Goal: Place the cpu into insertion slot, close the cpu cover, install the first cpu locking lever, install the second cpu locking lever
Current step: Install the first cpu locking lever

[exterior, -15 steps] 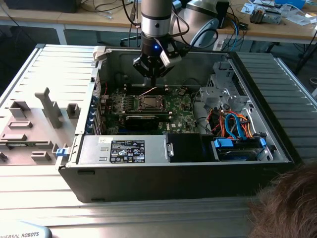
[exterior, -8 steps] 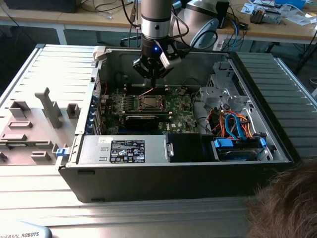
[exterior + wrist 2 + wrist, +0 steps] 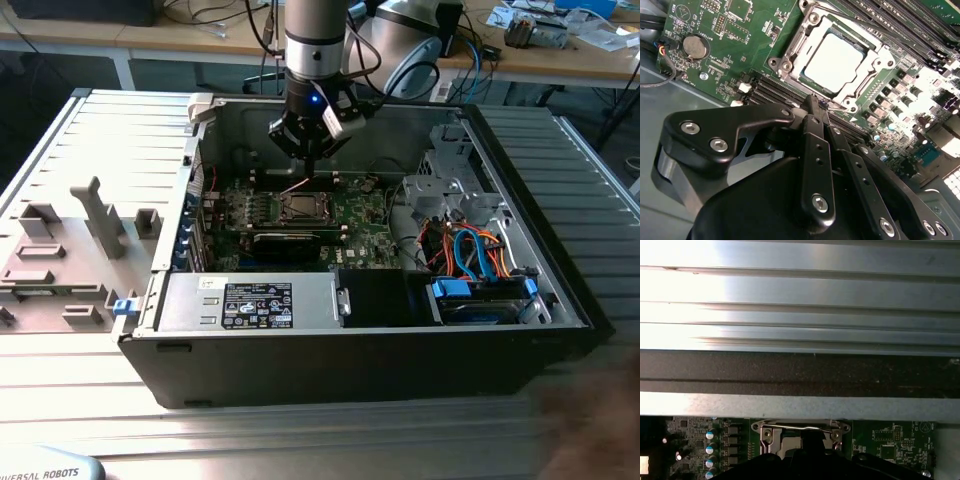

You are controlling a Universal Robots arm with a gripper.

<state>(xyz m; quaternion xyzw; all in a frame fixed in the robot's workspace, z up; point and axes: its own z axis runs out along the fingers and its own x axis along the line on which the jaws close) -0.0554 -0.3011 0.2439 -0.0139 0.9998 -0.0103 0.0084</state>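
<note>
The gripper point(image 3: 812, 102) hangs with its fingers point(image 3: 816, 150) pressed together, holding nothing, right by the socket's edge. One cpu point(image 3: 834, 62) sits in its slot, under the cpu cover point(image 3: 790, 50).

A ribbed grey metal table point(image 3: 90, 130) carries the open black computer case point(image 3: 330, 365). At the exterior view's left, several grey fixture blocks point(image 3: 100, 215) stand on a flat grey plate on it, beside the case.

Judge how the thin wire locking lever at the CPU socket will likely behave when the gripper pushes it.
The lever is a thin metal rod, so probably springy, not floppy. Its smooth, narrow surface may slip off the gripper. Anchored beside the cpu cover, it likely swings rather than slides.
</note>
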